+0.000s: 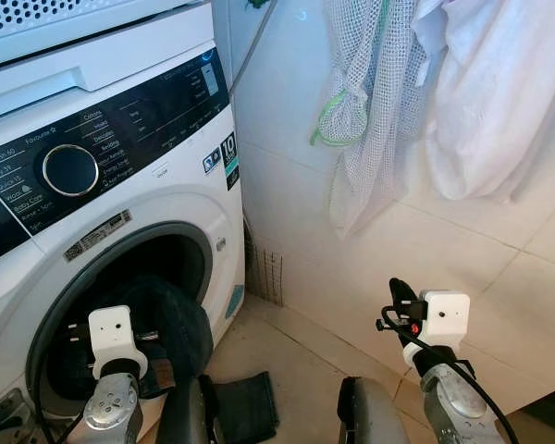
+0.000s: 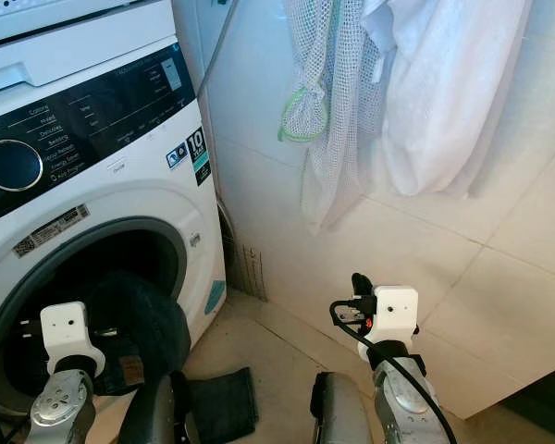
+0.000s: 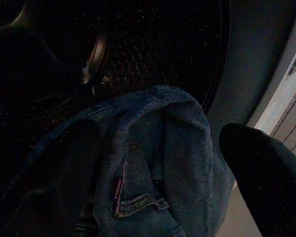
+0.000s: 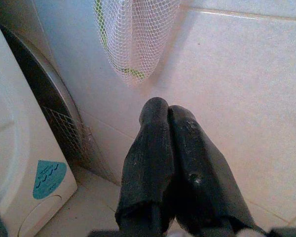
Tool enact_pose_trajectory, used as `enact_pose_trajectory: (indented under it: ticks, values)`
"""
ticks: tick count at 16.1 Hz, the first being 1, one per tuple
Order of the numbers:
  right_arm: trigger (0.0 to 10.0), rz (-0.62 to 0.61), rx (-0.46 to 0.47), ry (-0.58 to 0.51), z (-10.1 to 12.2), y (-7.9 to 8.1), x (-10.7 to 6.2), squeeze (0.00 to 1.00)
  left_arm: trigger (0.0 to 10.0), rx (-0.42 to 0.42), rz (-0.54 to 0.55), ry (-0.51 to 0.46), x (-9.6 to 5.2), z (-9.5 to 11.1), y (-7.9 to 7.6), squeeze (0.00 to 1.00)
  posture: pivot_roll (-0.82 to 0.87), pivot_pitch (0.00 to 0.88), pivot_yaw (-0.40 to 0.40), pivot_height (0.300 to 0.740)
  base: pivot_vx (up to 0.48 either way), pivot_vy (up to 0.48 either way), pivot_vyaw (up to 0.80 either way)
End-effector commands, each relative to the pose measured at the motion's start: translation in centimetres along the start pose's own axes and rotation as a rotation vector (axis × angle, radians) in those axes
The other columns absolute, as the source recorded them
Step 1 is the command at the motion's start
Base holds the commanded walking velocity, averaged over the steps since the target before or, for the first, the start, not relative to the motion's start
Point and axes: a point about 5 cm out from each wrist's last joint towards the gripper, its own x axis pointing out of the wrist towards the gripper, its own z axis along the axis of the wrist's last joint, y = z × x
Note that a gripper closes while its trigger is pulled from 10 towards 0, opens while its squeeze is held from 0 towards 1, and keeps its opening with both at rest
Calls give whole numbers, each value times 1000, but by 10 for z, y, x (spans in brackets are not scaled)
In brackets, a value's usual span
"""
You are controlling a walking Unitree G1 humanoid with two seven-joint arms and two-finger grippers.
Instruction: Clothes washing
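The left gripper (image 1: 134, 338) reaches into the washer (image 1: 120, 222) mouth, its grip on the jeans (image 3: 153, 168) unclear. The right gripper (image 4: 168, 116) points at the wall, fingers pressed together, empty.

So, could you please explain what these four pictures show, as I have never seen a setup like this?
The two upper pictures come from a camera on a humanoid robot's head, the other two from cameras on its wrists. It stands before a front-loading washing machine. Its left gripper is at the open drum, where blue jeans hang over the rim; whether it grips them is unclear. Its right gripper, fingers closed and empty, points at the tiled wall. A dark garment lies on the floor. A mesh bag and white cloth hang above.
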Motion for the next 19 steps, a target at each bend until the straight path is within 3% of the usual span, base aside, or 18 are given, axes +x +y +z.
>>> enact_pose_trajectory:
  ticks: [1,2,3,4,5,18,19]
  values:
    - [10000,-2,-1,2,-1,-1,-1,0,10000,-10,14,-27,1,5,3,0,22,257,34,544,0,0,0]
    - [10000,-2,-1,2,-1,-1,-1,0,10000,-10,14,-27,1,5,3,0,22,257,34,544,0,0,0]
    - [10000,-1,-1,1,-1,-1,0,0,10000,-11,15,-27,1,5,3,0,22,0,0,544,0,0,0]
    - [10000,-43,32,46,-25,-6,0,0,10000,0,-9,57,-3,-18,0,0,18,0,0,554,0,0,0]
    - [10000,-60,46,67,-35,-7,-1,0,10000,5,-20,94,-5,-27,-1,0,18,0,0,564,0,0,0]
    - [10000,-68,45,57,-42,-8,1,0,10000,0,-30,90,-6,-31,-1,0,29,0,0,703,0,0,0]
    - [10000,-67,49,58,-43,-8,1,0,10000,-4,-35,87,-6,-31,-2,0,31,246,44,703,0,0,0]
